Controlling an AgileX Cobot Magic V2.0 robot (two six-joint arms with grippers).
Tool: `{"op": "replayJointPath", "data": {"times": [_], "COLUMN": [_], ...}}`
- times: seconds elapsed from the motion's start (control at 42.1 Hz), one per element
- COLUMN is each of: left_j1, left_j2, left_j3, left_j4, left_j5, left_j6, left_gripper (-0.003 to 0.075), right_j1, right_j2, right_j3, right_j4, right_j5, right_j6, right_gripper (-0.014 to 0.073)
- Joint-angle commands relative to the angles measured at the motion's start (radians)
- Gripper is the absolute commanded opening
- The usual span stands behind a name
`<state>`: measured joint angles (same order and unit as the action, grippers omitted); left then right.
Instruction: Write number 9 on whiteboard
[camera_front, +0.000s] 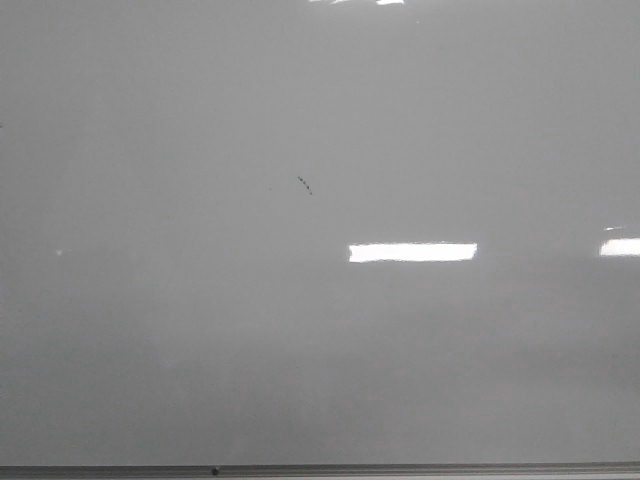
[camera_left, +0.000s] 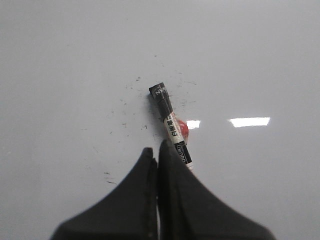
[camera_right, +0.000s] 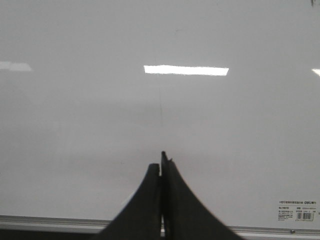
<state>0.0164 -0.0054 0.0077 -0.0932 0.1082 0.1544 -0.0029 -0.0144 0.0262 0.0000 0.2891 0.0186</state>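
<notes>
The whiteboard (camera_front: 200, 330) fills my front view and is blank apart from a tiny dashed speck (camera_front: 304, 185) near its middle; no 9 is drawn yet. The grey frame edge runs along 6 o'clock.

My left gripper (camera_left: 158, 155) has its fingers pressed together, with a marker (camera_left: 171, 125) lying on the board just past its tips, pointing toward 11 o'clock. Whether the tips actually pinch the marker's near end I cannot tell; it looks as if it rests beside the right finger, not between the two. A small red thing (camera_left: 182, 128) sits under the marker's middle. My right gripper (camera_right: 161, 165) is also closed on nothing, hovering over bare board near the frame, a label (camera_right: 297, 212) off at 4 o'clock.

I judge the step in hand is securing the marker. I should part my left fingers, straddle the barrel near its middle, close firmly, and check that the cap is off before touching tip to board.
</notes>
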Motion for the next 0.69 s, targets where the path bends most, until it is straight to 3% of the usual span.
{"op": "replayJointPath", "data": {"times": [0.0, 0.261, 0.665], "left_j1": [-0.001, -0.001, -0.001], "left_j2": [-0.018, -0.018, -0.018], "left_j3": [0.0, 0.0, 0.0], "left_j4": [0.0, 0.0, 0.0], "left_j5": [-0.088, -0.089, -0.129], "left_j6": [-0.011, -0.011, -0.011], "left_gripper": [-0.0019, -0.0019, -0.0019], "right_j1": [0.002, 0.002, 0.002], "right_j2": [-0.014, -0.014, -0.014], "right_j3": [-0.002, -0.002, -0.003], "right_j4": [-0.008, -0.008, -0.008], "right_j5": [-0.071, -0.083, -0.216], "right_j6": [-0.004, -0.004, -0.004], "right_gripper": [-0.0068, -0.0068, -0.0068]}}
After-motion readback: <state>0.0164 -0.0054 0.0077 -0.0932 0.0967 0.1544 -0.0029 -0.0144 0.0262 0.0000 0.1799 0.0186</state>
